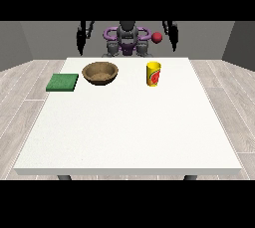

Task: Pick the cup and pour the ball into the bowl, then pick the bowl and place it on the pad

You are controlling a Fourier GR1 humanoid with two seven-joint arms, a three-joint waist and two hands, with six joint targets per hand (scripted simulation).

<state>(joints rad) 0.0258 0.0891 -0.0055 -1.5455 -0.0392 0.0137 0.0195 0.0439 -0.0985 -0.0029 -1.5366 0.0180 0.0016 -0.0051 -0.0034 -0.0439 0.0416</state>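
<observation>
- Stage: none of the task is done yet; the first step, grasping the cup [154, 73], has not begun.
- Cup stands upright on the tabletop [129, 122], well apart from the wooden bowl [100, 72]; the green pad [63, 82] lies beside the bowl.
- Ball [157, 37] appears above and behind the cup, not in it.
- Robot hand at the view's right [174, 40] and robot hand at the view's left [80, 42] hang raised, holding nothing; finger state cannot be told.
- Next move, as judged: the nearer robot hand descends to the cup.

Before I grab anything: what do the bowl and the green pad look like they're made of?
The bowl looks like wood: brown, matte, with a darker mottled inside and no shine. The pad looks like a soft mat, perhaps foam or cloth: flat, evenly green, dull, with a thin darker edge. Neither can be confirmed by look alone.
</observation>
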